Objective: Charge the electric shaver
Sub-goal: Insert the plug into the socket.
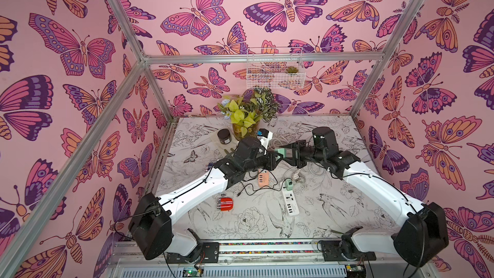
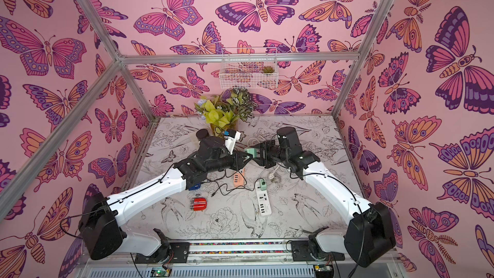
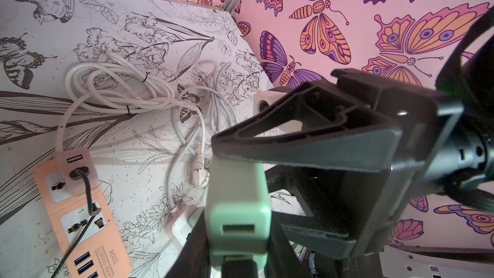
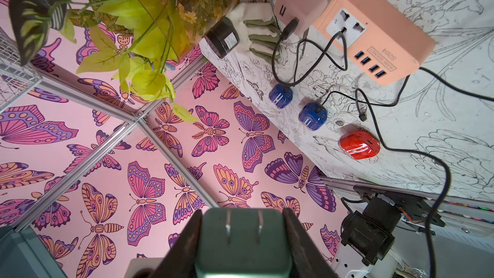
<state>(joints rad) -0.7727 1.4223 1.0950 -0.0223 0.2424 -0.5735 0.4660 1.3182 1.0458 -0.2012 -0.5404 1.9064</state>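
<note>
The red electric shaver (image 1: 225, 204) (image 2: 199, 204) (image 4: 359, 145) lies on the table at the front left, with nothing plugged into it. Above the table's middle, a mint-green charger adapter (image 1: 280, 153) (image 2: 250, 152) hangs between both grippers. My right gripper (image 4: 242, 217) is shut on its pronged end (image 4: 243, 239). My left gripper (image 3: 239, 217) has a finger pressed against each side of its USB end (image 3: 238, 201). A black plug shows under the empty USB port. A black cable's free end (image 4: 362, 117) lies near the red shaver.
An orange power strip (image 1: 263, 178) (image 4: 374, 38) with a pink adapter and black cables lies under the grippers. A white power strip (image 1: 290, 201) lies in front. Two blue shavers (image 4: 280, 97) (image 4: 312, 115), coiled white cords (image 3: 120, 89), a black jar (image 1: 224, 136) and a plant vase (image 1: 247, 127) stand around.
</note>
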